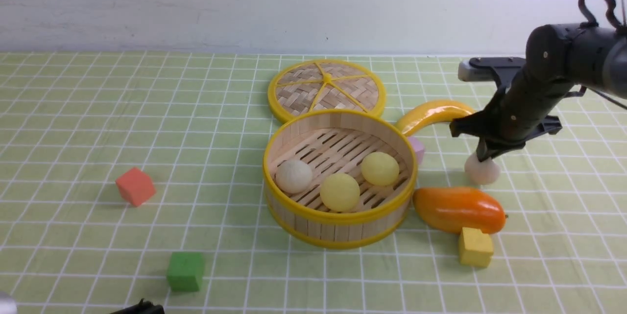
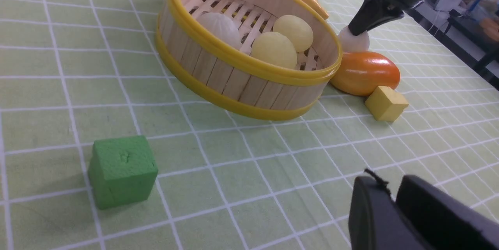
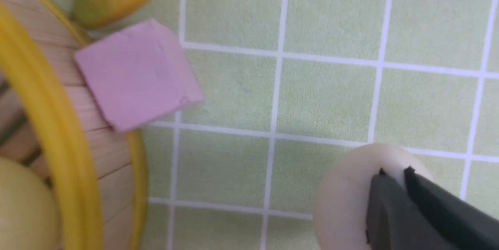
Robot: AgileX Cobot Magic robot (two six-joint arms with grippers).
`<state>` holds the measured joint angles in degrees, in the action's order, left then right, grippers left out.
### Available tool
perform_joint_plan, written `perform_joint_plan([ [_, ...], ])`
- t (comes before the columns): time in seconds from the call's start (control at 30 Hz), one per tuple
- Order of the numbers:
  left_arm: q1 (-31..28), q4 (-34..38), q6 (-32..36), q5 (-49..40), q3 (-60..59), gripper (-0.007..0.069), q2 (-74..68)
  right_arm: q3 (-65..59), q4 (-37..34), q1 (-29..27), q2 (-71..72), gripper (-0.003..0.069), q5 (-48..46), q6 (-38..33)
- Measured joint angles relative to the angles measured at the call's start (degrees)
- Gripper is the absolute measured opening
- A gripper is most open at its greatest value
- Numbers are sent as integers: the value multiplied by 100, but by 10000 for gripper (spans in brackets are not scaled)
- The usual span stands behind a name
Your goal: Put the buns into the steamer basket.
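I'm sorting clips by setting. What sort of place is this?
Likely a robot test bench, not a kitchen: a checked green cloth before a bare wall, toy food like the mango, and coloured cubes such as the green cube.

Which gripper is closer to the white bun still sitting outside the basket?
Right. The right gripper is on top of that bun, tips touching it. The left gripper is raised by the green cube, across the steamer basket.

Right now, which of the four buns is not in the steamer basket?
The off-white bun just behind the mango, under the right hand; the other three buns lie inside the steamer basket.
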<state>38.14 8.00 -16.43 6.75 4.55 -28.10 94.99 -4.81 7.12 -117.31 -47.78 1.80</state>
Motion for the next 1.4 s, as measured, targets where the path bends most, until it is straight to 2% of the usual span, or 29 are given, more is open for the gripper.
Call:
perform_joint_plan([
  [0.1, 0, 0, 0, 0, 0, 90, 0, 0, -251, 105, 345, 5, 10, -180],
  [0.37, 0, 0, 0, 0, 0, 90, 0, 55, -2080, 1149, 679, 12, 647, -1745],
  [0.6, 0, 0, 0, 0, 0, 92, 0, 55, -2357, 1691, -127, 61, 1869, -2067],
  [0.7, 0, 0, 0, 0, 0, 92, 0, 55, -2357, 1731, -377, 139, 2186, -2074],
  [0.93, 0, 0, 0, 0, 0, 94, 0, 50, -2357, 1742, -416, 457, 2405, -2085],
  [0.97, 0, 0, 0, 0, 0, 95, 0, 50, -2357, 1742, -401, 465, 2391, -2085],
  [1.0, 0, 0, 0, 0, 0, 97, 0, 50, -2357, 1742, -255, 515, 2237, -2085],
  [1.07, 0, 0, 0, 0, 0, 101, 0, 45, -2351, 1717, 72, 543, 1918, -2077],
  [1.13, 0, 0, 0, 0, 0, 102, 0, 45, -2254, 1649, 574, 540, 1312, -1915],
  [1.23, 0, 0, 0, 0, 0, 102, 0, 36, -1822, 1562, 1188, 489, 397, -1506],
  [1.37, 0, 0, 0, 0, 0, 102, 0, -420, -1053, 1526, 2174, 324, -672, -723],
  [1.4, 0, 0, 0, 0, 0, 102, 0, -668, -896, 1526, 2440, 254, -882, -519],
])
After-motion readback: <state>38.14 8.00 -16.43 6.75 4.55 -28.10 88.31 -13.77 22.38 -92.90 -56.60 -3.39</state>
